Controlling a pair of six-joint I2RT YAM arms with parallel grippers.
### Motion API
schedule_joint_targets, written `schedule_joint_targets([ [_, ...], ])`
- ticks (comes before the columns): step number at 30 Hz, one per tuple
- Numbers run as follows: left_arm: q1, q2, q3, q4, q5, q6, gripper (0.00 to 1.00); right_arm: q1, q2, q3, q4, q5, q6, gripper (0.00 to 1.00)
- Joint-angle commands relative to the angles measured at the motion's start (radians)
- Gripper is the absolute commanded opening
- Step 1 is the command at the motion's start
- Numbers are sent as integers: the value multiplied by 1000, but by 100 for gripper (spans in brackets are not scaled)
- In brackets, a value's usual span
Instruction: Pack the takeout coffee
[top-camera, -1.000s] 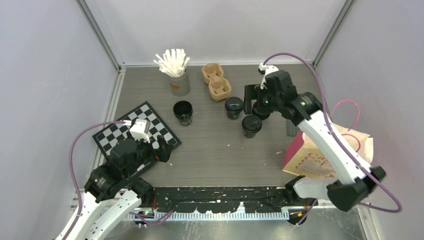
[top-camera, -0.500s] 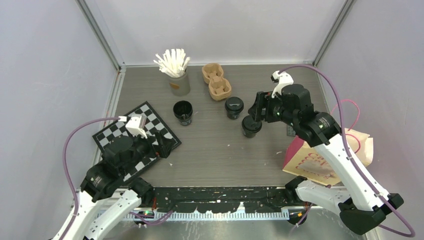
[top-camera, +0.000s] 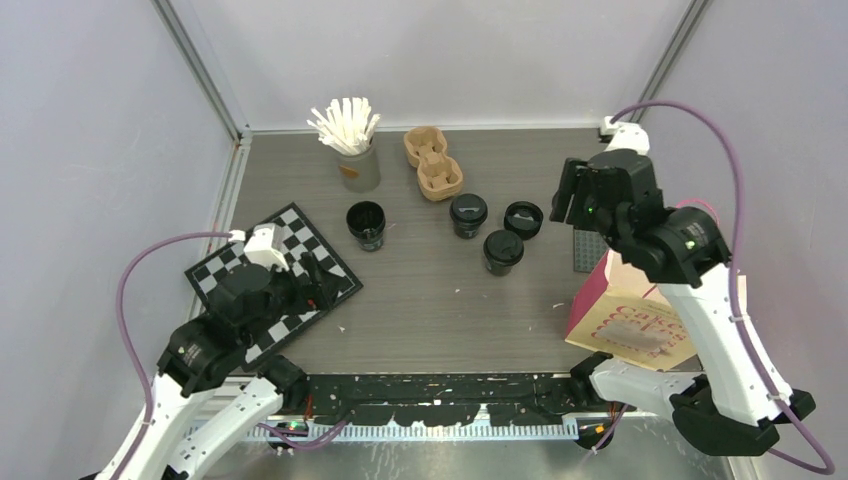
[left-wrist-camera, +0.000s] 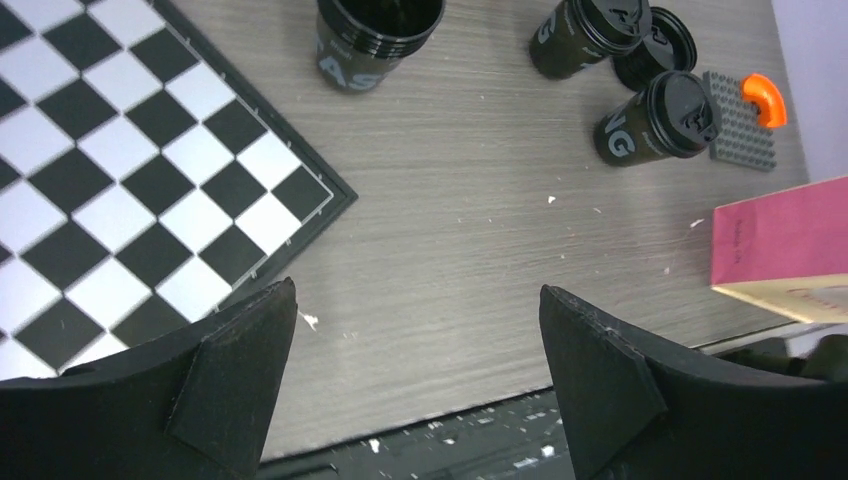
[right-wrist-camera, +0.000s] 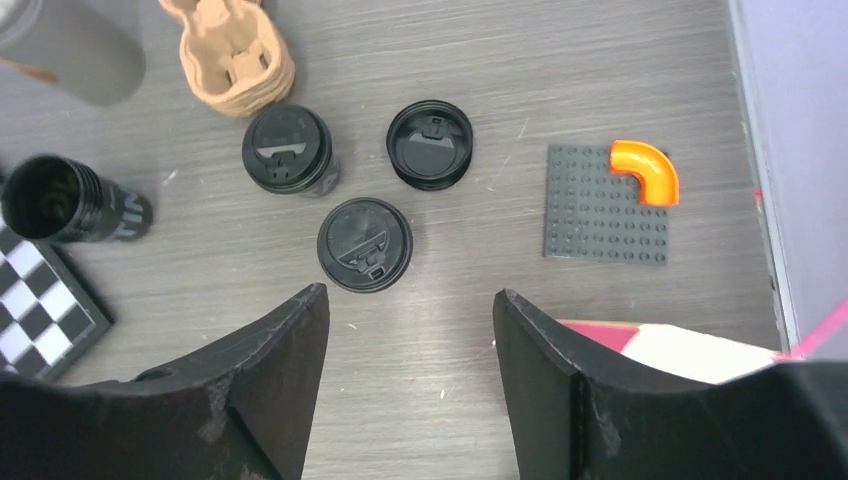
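Two lidded black cups stand mid-table (top-camera: 468, 214) (top-camera: 502, 251). A loose black lid (top-camera: 523, 219) lies flat beside them. An open black cup (top-camera: 366, 222) stands to the left. In the right wrist view the lidded cups (right-wrist-camera: 286, 150) (right-wrist-camera: 365, 244), the lid (right-wrist-camera: 430, 144) and the open cup (right-wrist-camera: 60, 198) all lie below. My right gripper (right-wrist-camera: 409, 293) is open and empty, raised above and right of the cups (top-camera: 563, 200). My left gripper (left-wrist-camera: 417, 289) is open and empty over the near table by the chessboard (top-camera: 322, 283). The left wrist view shows the open cup (left-wrist-camera: 375, 35) and the lidded cups (left-wrist-camera: 585, 35) (left-wrist-camera: 655, 118).
A brown pulp carrier (top-camera: 432, 162) and a grey cup of white sticks (top-camera: 350, 150) stand at the back. A chessboard (top-camera: 275, 270) lies at the left. A pink paper bag (top-camera: 650, 310) stands at the right, behind it a grey studded plate (right-wrist-camera: 605, 205) with an orange elbow (right-wrist-camera: 645, 170).
My right gripper has pulled up and away to the right from the cups. The loose lid now shows on the table where the gripper was. My left arm shifted slightly.
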Motion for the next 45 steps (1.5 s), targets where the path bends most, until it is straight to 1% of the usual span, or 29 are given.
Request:
schedule_joint_targets([
  [1, -1, 29, 126, -174, -16, -215, 92, -2, 13, 186, -212, 132, 127, 65],
  [3, 0, 59, 166, -212, 21, -246, 92, -1, 28, 222, -332, 172, 208, 65],
  [5, 0, 97, 193, -257, 27, -255, 92, -1, 33, 220, -442, 170, 269, 66],
  [7, -1, 132, 200, -278, 28, -239, 92, -2, 30, 207, -521, 184, 334, 66],
  [9, 1, 144, 181, -260, 34, -228, 92, -1, 5, 184, -570, 224, 410, 66],
  [11, 1, 146, 163, -224, 54, -230, 92, -1, -32, 139, -575, 240, 453, 64],
  [14, 0, 144, 145, -172, 75, -244, 92, -1, -45, 85, -615, 250, 490, 63],
  [18, 0, 165, 131, -138, 91, -231, 92, -1, -51, 12, -616, 272, 480, 63],
  [22, -1, 192, 134, -141, 119, -213, 92, -1, -52, -45, -554, 299, 421, 60],
  [24, 0, 192, 134, -145, 121, -211, 92, -1, -37, -79, -527, 281, 396, 56],
  [28, -1, 180, 137, -149, 127, -208, 92, -3, -25, -112, -523, 262, 405, 45],
  [31, 0, 171, 143, -163, 127, -212, 92, -2, -46, -143, -495, 228, 409, 35],
  [33, -1, 163, 147, -179, 124, -211, 92, -3, -55, -153, -489, 207, 407, 27],
  [34, -1, 159, 151, -187, 119, -211, 92, -2, -58, -149, -488, 193, 401, 19],
  [37, -1, 145, 161, -210, 101, -207, 92, -2, -67, -108, -490, 136, 364, 6],
  [39, 0, 138, 162, -214, 95, -206, 92, -3, -77, -79, -491, 77, 325, 1],
  [40, 0, 135, 160, -216, 93, -204, 92, -3, -80, -66, -495, 43, 313, 0],
  [45, -1, 135, 151, -215, 92, -196, 92, -2, -108, -27, -528, -186, 298, 0],
])
